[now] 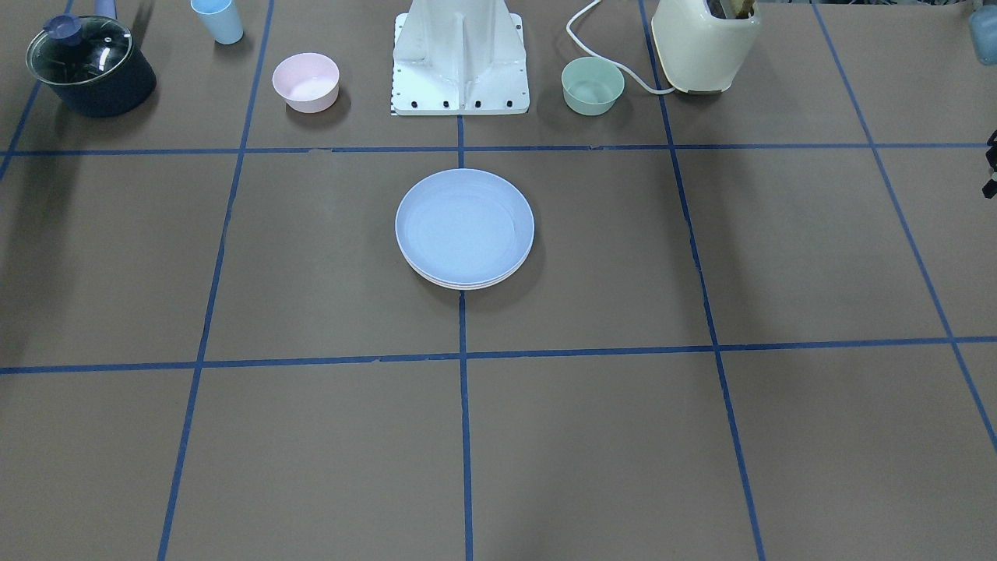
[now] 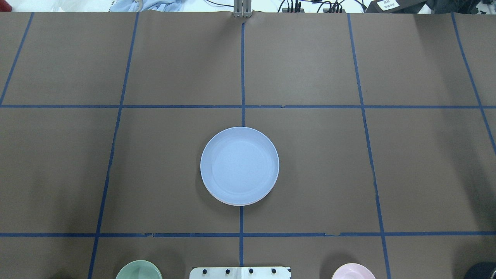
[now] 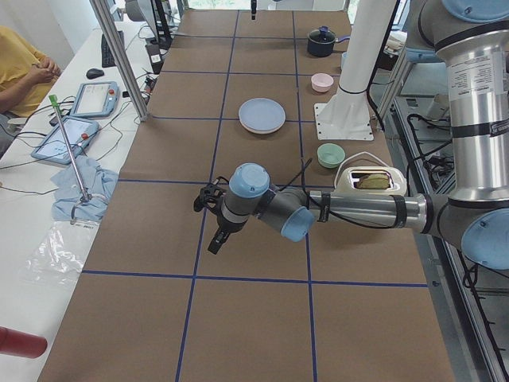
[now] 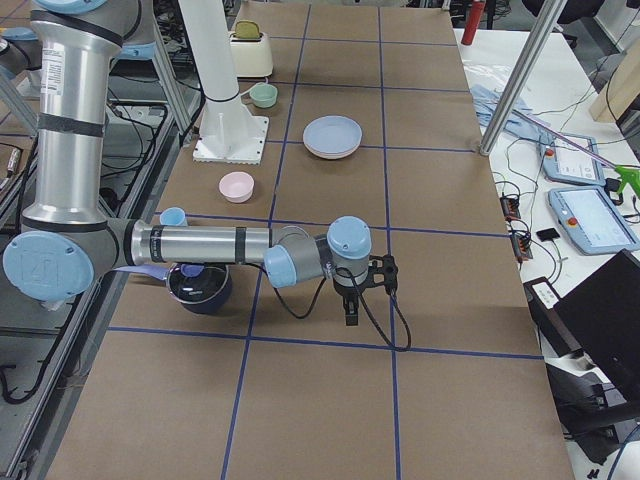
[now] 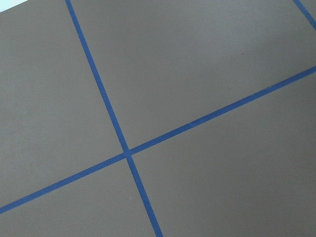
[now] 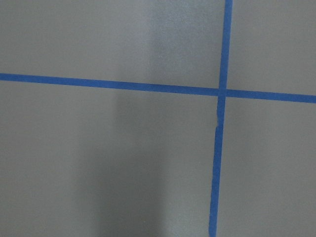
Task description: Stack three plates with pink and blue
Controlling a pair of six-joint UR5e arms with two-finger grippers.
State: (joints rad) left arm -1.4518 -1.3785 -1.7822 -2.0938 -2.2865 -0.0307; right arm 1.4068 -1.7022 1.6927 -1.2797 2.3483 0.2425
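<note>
The plates stand as one stack at the table's middle. The pale blue plate (image 1: 464,224) is on top, and also shows in the overhead view (image 2: 239,164). Only thin pale rims of the plates beneath (image 1: 467,285) show below it, and their colours are hard to tell. The stack also shows in the side views (image 3: 262,114) (image 4: 332,134). My left gripper (image 3: 213,231) hangs over bare table far from the stack. My right gripper (image 4: 352,305) does the same at the other end. Both show only in side views, and both are open.
By the robot base (image 1: 461,58) stand a small pink bowl (image 1: 305,80), a small green bowl (image 1: 593,84), a cream toaster (image 1: 705,43), a pale blue cup (image 1: 219,19) and a dark lidded pot (image 1: 89,66). Both wrist views show only brown table with blue tape lines.
</note>
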